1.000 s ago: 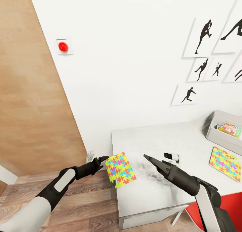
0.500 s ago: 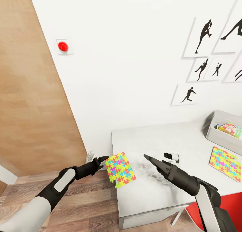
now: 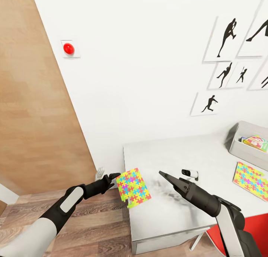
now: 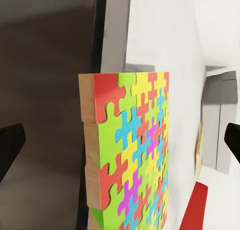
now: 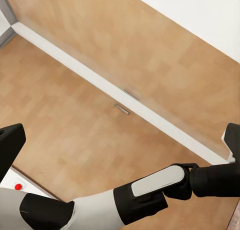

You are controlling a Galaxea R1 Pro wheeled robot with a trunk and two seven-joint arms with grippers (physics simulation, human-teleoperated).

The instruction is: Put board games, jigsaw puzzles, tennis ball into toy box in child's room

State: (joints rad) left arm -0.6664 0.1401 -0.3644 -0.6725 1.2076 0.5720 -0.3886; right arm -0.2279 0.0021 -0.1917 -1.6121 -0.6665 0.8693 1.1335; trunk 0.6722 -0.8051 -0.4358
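Your left gripper (image 3: 114,177) sat at the left edge of the table (image 3: 167,152), its jaws spread wide on either side of the first jigsaw puzzle (image 3: 133,187), which overhung that table edge; no finger was touching the box as far as the wrist view showed. Your right gripper (image 3: 162,174) hovered over the middle of the table, jaws apart and empty. Further right, the second jigsaw puzzle (image 3: 251,180) lay flat beside the toy box (image 3: 238,145), which already held a board game (image 3: 257,142). Both puzzles were left to stow; the other toys' whereabouts couldn't be judged.
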